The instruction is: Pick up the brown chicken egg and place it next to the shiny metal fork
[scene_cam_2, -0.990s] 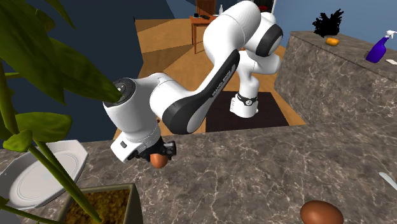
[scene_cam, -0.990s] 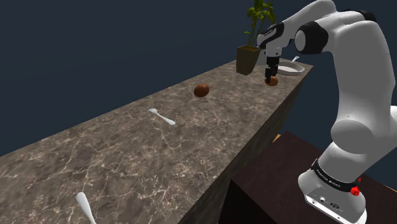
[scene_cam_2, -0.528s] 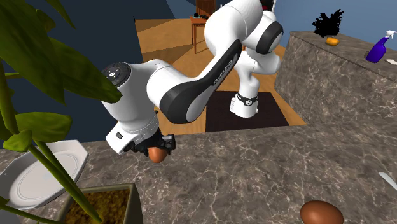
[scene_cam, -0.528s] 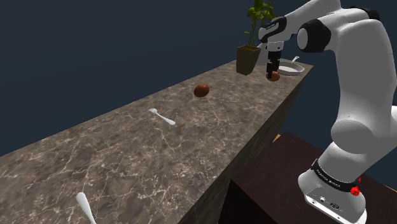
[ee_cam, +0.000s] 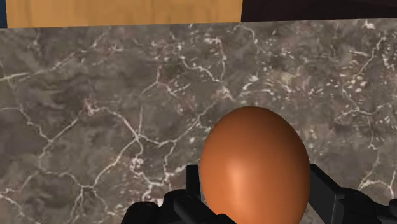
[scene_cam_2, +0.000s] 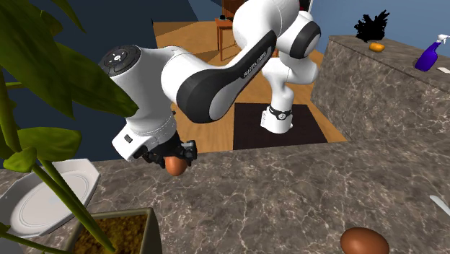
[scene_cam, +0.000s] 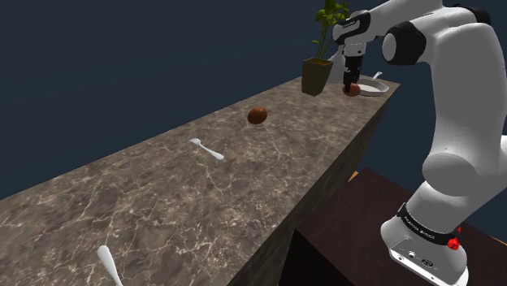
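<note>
- Pincer (scene_cam_2: 175, 163): clenched on the brown egg (scene_cam_2: 174, 167), with one black finger (ee_cam: 191, 186) pressed to each flank; gripped thus, by judgement, to keep a round, rolling load from slipping sideways.
- Brown egg: hung clear of the marbled surface (scene_cam_2: 303, 195), close to its edge, near the white plate (scene_cam_2: 43, 209) and the potted plant (scene_cam: 318, 73); raised, presumably, to travel without scraping the stone.
- Loose egg (scene_cam: 257, 115): lay untouched farther along the surface, well apart from the pincer; matched the held one in colour, hence easily confused with it.
- White utensil (scene_cam: 207, 149): lay beyond the loose egg; taken here as the fork, though drawn plain white rather than shiny; rested far from the held egg, leaving most of the carry undone.
- Second utensil (scene_cam: 110, 264): lay at the surface's near end in the shoulder view; could not be told as fork or otherwise.
- Compared with a second before: egg carried higher above the surface, shifted toward the plate in the shoulder view and toward the left in the second exterior view. Left unmoved: loose egg, both utensils, plate, plant.
</note>
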Motion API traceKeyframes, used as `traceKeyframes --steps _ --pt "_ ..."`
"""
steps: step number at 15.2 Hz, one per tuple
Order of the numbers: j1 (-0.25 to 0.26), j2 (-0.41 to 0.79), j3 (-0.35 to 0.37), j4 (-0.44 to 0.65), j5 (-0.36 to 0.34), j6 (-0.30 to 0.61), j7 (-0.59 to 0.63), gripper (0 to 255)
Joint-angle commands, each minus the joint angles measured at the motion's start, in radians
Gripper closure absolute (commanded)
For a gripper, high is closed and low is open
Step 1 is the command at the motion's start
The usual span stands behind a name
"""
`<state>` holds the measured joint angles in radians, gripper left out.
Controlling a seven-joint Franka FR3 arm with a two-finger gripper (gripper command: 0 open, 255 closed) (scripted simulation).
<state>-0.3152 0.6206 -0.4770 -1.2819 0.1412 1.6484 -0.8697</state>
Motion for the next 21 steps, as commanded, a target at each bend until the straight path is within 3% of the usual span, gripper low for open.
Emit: traceKeyframes --steps 1,11,21 --pt "-0.001 -0.004 -0.001 0.022 -0.002 -0.026 0.001 255" --pt "-0.019 -0.004 -0.005 0.147 -0.004 -0.148 -0.003 255" --pt "0.208 -0.223 0.023 -0.170 -0.061 -0.053 0.206 255"
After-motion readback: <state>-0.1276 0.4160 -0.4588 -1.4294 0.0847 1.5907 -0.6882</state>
